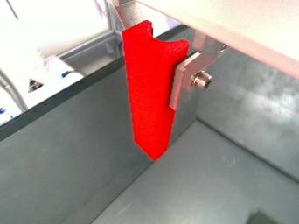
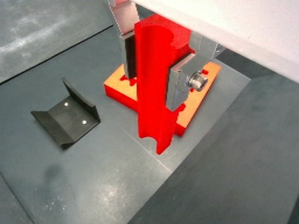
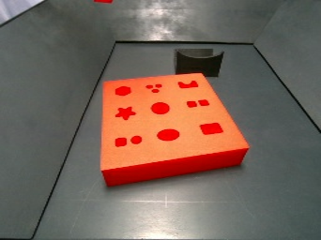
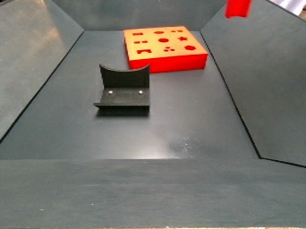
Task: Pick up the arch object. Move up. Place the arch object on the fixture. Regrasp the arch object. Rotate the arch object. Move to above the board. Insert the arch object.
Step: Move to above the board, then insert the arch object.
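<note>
The arch object (image 1: 149,87) is a long bright red bar hanging upright, and my gripper (image 1: 158,66) is shut on its upper part. In both wrist views a silver finger (image 2: 181,83) presses on its side. The bar's lower end (image 2: 156,144) hangs above the floor, beside the board's near edge in that view. The orange-red board (image 3: 189,127) lies flat with its shaped holes up. The dark fixture (image 4: 122,89) stands apart from the board. In a side view only the bar's lower tip (image 4: 238,7) shows at the frame's upper edge.
Sloping grey walls (image 3: 75,103) enclose the dark floor (image 4: 180,143) on all sides. The fixture (image 3: 201,61) sits near the board's far end. White equipment (image 1: 41,70) stands beyond the wall.
</note>
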You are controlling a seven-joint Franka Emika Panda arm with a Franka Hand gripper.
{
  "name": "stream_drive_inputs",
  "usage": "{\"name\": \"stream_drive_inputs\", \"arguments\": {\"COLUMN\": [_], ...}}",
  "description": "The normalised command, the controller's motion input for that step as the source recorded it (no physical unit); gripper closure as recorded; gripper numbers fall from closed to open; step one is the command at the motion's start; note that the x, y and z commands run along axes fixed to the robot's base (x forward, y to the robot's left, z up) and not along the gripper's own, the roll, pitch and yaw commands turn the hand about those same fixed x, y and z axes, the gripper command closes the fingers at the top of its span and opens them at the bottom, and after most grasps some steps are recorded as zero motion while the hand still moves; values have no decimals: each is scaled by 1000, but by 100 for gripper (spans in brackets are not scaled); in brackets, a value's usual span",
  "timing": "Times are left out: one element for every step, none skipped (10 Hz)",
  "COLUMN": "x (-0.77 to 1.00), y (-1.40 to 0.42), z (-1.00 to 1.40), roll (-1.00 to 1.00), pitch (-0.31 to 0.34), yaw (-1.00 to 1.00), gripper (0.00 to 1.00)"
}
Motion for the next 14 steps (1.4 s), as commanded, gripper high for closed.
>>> {"name": "stream_drive_inputs", "arguments": {"x": [566, 588, 604, 596, 600, 622, 642, 665, 583, 420, 223, 0, 186, 523], "y": [-1000, -1000, -1000, -1000, -1000, -1000, -1000, -1000, -827, -561, -258, 17, 129, 269], "z": [40, 36, 41, 43, 43, 43, 41, 41, 42, 30, 26, 0, -23, -343], "roll": [1, 14, -47, -11, 11, -9, 5, 23, 37, 65, 82, 0, 0, 59], "pitch": [-2, 36, 44, 42, 43, 53, 64, 74, 82, 93, 102, 0, 17, -7], "yaw": [-18, -1, -6, 4, 9, 5, 9, 12, 8, 10, 9, 0, 166, 486], "gripper": [100, 100, 100, 100, 100, 100, 100, 100, 100, 100, 100, 100, 100, 100]}}
